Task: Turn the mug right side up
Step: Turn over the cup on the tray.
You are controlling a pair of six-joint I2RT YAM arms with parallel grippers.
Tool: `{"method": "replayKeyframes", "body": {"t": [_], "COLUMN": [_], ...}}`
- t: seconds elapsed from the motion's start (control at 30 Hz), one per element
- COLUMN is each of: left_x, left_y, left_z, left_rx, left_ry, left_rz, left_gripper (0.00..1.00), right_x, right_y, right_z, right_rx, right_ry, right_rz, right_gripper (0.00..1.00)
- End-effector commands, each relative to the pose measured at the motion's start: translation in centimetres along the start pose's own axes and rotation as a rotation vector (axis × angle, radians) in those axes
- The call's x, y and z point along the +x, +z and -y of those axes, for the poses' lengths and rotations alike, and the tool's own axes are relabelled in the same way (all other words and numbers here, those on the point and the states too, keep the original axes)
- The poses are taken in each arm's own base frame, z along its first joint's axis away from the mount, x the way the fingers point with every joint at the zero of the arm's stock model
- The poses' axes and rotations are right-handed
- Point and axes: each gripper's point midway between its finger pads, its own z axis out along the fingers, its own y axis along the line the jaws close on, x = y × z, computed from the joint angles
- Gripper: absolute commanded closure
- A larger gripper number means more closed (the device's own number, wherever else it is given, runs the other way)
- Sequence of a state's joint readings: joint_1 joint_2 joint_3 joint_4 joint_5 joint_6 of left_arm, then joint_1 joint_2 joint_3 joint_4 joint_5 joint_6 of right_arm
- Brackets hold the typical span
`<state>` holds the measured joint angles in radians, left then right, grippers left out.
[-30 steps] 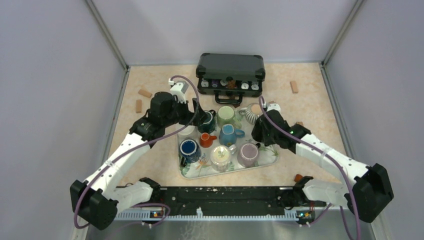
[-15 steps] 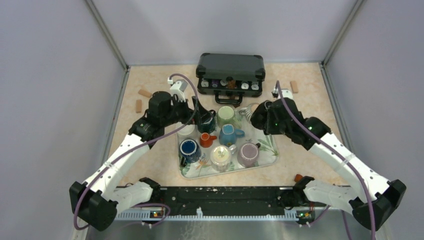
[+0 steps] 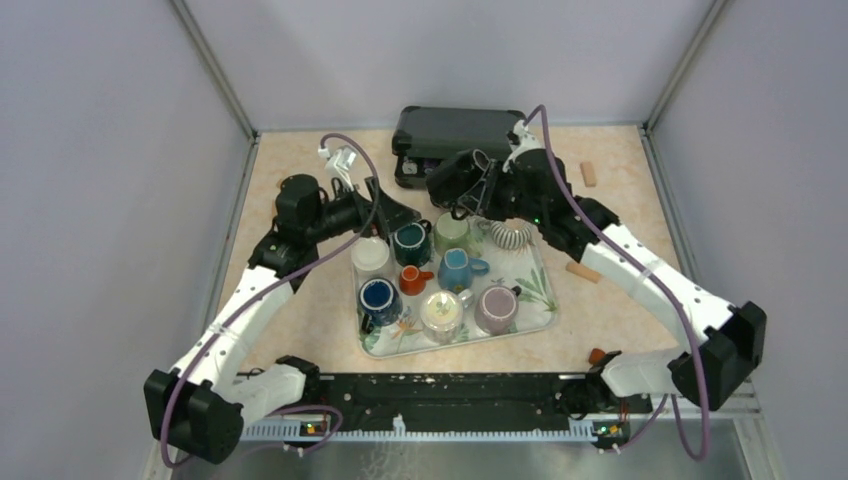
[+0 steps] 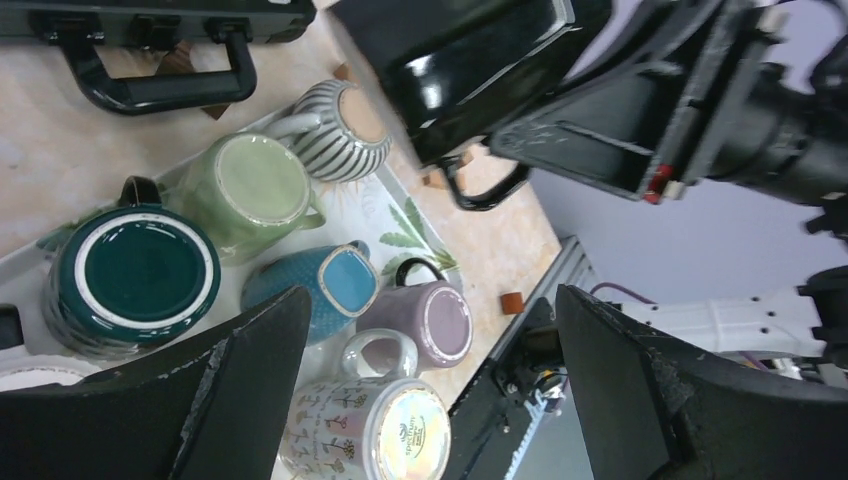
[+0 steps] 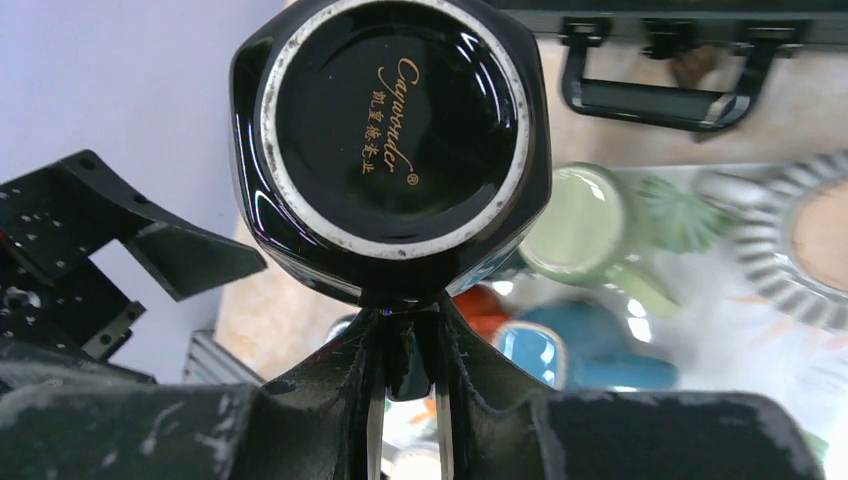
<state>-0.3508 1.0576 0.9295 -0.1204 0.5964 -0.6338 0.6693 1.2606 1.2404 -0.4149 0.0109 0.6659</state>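
Note:
My right gripper (image 3: 487, 190) is shut on the handle of a glossy black mug (image 3: 452, 180) and holds it in the air over the tray's far edge, in front of the black case. In the right wrist view the mug's base (image 5: 390, 130) faces the camera above my pinched fingers (image 5: 405, 330). The left wrist view shows the mug (image 4: 470, 60) tilted, its handle in the right gripper. My left gripper (image 3: 395, 212) is open and empty, just left of the black mug, above the dark teal mug (image 4: 135, 270).
A floral tray (image 3: 540, 300) holds several mugs: green (image 3: 453, 232), blue (image 3: 457, 270), navy (image 3: 378, 298), and bottom-up striped (image 3: 512, 235), floral (image 3: 441, 310) and purple (image 3: 495, 308). The black case (image 3: 455, 130) stands behind. Wooden blocks (image 3: 588, 173) lie around.
My right arm has risen and swung from the tray's right side to its far edge, carrying the black mug. My left gripper has drawn back from the dark teal mug.

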Motion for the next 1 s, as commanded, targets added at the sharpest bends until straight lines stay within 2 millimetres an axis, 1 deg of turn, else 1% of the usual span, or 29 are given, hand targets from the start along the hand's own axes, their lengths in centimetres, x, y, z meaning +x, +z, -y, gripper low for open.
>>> {"method": "replayKeyframes", "body": {"t": [0.0,0.03,0.17,0.23,0.33,0.53,0.8,0.87,0.97], "left_x": [-1.9,-2.1,-2.6,-2.8,-3.2,-3.2,-4.2,-4.5,-4.9], "left_y": [-0.7,-0.8,-0.8,-0.8,-0.7,-0.2,-0.4,-0.5,-1.1], "left_z": [1.8,1.7,1.5,1.4,1.2,0.7,1.6,2.0,2.6], "left_rx": [0.146,0.157,0.189,0.198,0.207,0.228,0.329,0.349,0.381], "left_ry": [-0.041,-0.054,-0.106,-0.126,-0.157,-0.233,-0.331,-0.341,-0.348], "left_rz": [0.045,0.046,0.054,0.061,0.072,0.063,0.098,0.107,0.129], "left_gripper": [0.01,0.01,0.03,0.04,0.06,0.11,0.19,0.21,0.25], "right_x": [-7.2,-7.5,-8.3,-8.8,-9.1,-9.6,-8.2,-8.1,-7.9], "right_y": [-0.6,-0.2,0.7,0.8,0.8,0.8,1.0,0.7,0.7], "right_z": [-9.4,-10.1,-12.4,-13.7,-14.9,-15.8,-17.3,-17.7,-17.9], "right_rx": [-0.360,-0.391,-0.513,-0.583,-0.654,-0.731,-0.845,-0.863,-0.872], "right_ry": [0.120,0.137,0.201,0.229,0.261,0.316,0.378,0.376,0.382], "right_rz": [0.205,0.211,0.219,0.223,0.227,0.249,0.212,0.215,0.220], "right_gripper": [1.00,1.00,1.00,1.00,1.00,1.00,1.00,1.00,1.00]}}
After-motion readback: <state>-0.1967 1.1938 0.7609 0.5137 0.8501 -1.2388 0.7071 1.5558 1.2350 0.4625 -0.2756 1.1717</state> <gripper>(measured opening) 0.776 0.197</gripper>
